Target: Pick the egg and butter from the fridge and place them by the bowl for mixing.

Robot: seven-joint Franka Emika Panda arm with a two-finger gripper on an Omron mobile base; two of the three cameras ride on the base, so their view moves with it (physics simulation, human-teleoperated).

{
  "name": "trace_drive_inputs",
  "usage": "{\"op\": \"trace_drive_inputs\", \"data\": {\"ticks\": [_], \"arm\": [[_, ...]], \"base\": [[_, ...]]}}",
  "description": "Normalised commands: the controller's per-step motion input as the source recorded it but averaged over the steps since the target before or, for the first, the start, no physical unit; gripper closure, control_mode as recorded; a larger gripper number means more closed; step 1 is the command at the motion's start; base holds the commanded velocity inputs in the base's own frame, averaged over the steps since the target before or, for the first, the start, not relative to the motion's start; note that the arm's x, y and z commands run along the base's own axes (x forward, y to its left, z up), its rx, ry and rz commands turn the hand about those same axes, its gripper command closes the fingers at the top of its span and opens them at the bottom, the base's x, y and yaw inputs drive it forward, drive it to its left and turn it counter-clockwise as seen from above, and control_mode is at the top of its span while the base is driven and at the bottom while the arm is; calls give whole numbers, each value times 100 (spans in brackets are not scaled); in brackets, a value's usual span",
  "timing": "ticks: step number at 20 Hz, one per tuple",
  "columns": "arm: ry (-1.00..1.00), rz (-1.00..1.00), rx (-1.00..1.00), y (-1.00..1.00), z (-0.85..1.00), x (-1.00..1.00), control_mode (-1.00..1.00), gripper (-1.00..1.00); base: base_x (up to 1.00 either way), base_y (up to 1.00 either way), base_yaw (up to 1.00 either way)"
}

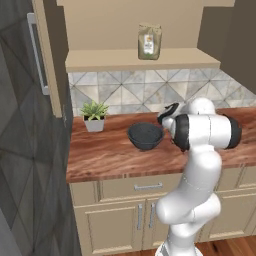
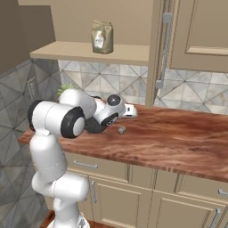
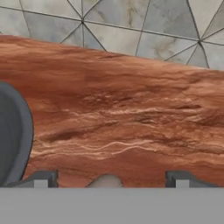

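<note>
The egg (image 2: 121, 130), a tiny brownish-grey ball, lies on the wooden counter just right of the dark grey bowl (image 1: 145, 136). My gripper (image 2: 128, 111) hovers just above it, open. In the hand view the egg (image 3: 105, 180) sits low between the two wide-apart fingertips (image 3: 43, 177), touching neither, with the gripper (image 3: 111, 179) over it and the bowl's rim (image 3: 15, 135) at the left edge. My arm hides most of the bowl in the right base view. The grey tiled wall stands at the left. The butter is out of view.
A small potted plant (image 1: 94, 116) stands left of the bowl by the tiled side wall. A brown bag (image 1: 149, 41) sits on the shelf above the tiled backsplash. The wooden counter (image 2: 178, 138) runs on to the right, with drawers and cabinet doors below it.
</note>
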Motion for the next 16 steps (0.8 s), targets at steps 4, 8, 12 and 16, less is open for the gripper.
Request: {"op": "trace_drive_inputs", "data": {"ticks": [4, 8, 12, 16], "arm": [[0, 0, 5, 0, 100, -98, -100, -100], [5, 0, 5, 8, 71, -100, -100, -100], [20, -2, 6, 8, 100, -100, -100, -100], [25, -18, 6, -2, 100, -100, -100, -100]], "base": [[0, 0, 0], [0, 0, 0], [0, 0, 0], [0, 0, 0]]}}
